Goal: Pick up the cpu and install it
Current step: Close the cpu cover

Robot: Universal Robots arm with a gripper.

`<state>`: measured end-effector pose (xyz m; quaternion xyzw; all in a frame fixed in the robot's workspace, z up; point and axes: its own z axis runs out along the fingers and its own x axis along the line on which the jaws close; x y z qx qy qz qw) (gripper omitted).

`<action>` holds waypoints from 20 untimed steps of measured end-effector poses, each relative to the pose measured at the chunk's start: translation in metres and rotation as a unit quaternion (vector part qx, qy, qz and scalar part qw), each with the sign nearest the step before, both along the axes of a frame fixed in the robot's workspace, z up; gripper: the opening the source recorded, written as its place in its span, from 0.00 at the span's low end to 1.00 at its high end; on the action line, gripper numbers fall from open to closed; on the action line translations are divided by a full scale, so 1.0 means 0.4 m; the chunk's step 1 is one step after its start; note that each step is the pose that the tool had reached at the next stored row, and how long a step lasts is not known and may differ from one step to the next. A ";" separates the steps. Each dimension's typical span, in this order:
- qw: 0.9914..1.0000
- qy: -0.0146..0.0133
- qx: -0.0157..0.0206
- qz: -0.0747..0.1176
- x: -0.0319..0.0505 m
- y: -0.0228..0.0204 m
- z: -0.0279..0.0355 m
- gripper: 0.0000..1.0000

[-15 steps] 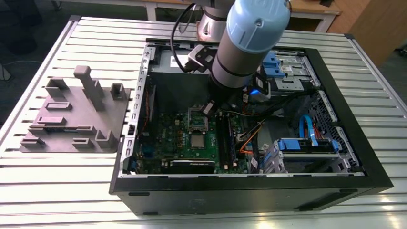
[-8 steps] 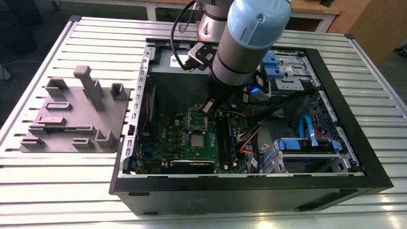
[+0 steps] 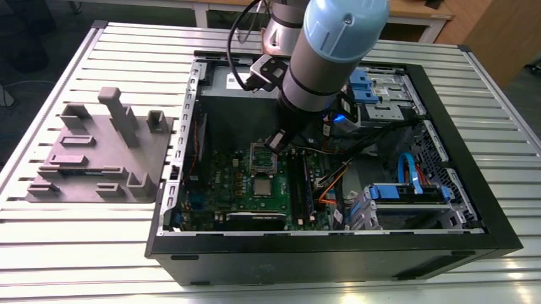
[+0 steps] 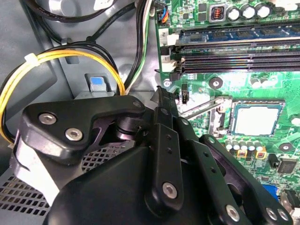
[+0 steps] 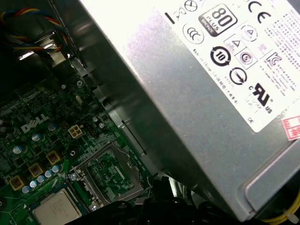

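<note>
Exterior view: end effector [image 3: 277, 140], grip empty, hangs near the seated cpu [image 3: 263, 186]; perhaps best kept square above it.

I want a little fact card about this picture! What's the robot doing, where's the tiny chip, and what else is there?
Place: open computer case lying on a slatted metal table
Robot: arm reaching down into the case, end effector above the green motherboard
Chip: the cpu lies flat in its place on the motherboard, seen in both wrist views
Socket frame: metal frame flipped open beside the cpu
Held by robot: nothing
Beside the case: grey moulded tray on the exterior view's left
Big box: grey metal box with a white label near the socket
</note>
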<state>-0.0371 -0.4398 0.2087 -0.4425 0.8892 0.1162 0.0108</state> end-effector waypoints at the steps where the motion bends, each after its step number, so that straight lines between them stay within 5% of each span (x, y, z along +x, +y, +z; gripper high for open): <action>1: 1.000 0.000 0.000 0.000 0.000 0.000 0.000 0.10; 10: 1.000 0.000 -0.003 0.000 -0.001 0.000 0.004 0.10; 15: 1.000 0.000 -0.015 0.000 -0.003 0.000 0.012 0.10; 20: 1.000 0.000 -0.021 0.000 -0.005 0.000 0.027 0.10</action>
